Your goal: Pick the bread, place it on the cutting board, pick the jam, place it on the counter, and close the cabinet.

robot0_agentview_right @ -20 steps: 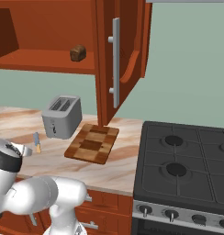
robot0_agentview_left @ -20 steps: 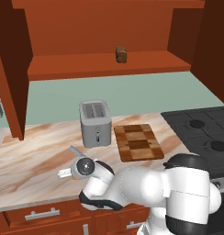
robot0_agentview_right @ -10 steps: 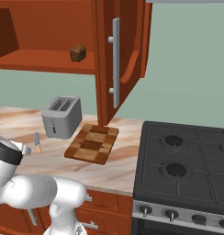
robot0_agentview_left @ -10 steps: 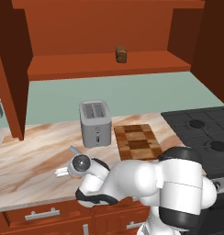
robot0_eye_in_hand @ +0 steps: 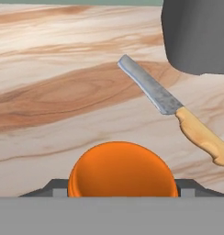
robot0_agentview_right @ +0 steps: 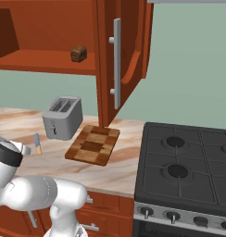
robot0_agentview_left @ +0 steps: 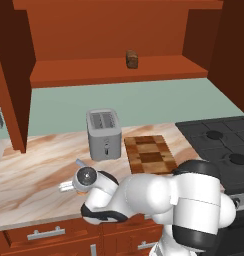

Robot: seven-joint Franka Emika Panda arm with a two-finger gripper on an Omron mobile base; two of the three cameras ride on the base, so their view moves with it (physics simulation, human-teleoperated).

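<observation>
The gripper (robot0_eye_in_hand: 120, 192) sits low over the counter (robot0_eye_in_hand: 63, 92), its 2 dark fingertips (robot0_eye_in_hand: 52, 188) just showing on either side of the orange jam jar (robot0_eye_in_hand: 120, 170). The jar fills the space between the jaws, so they look clamped on it, with its round top facing the hand camera. The counter lies straight ahead beyond the jar, so by my judgement the coming move is a short one that sets the jar down on the stone.

Just beyond the jaws and to their right lies 1 knife (robot0_eye_in_hand: 171, 108) with a grey blade and a pale orange handle, its long axis slanting from upper left to lower right. Further off, at the upper right, stands 1 grey toaster (robot0_agentview_left: 104, 134).

Past the toaster, to the side, rests 1 checkered cutting board (robot0_agentview_left: 149, 154), with nothing on it. Farthest and highest, 1 small dark bread loaf (robot0_agentview_left: 132, 59) sits on the shelf of the wall cabinet (robot0_agentview_right: 105, 60), whose doors stand open. Beside the counter is 1 black stove (robot0_agentview_right: 189, 171).
</observation>
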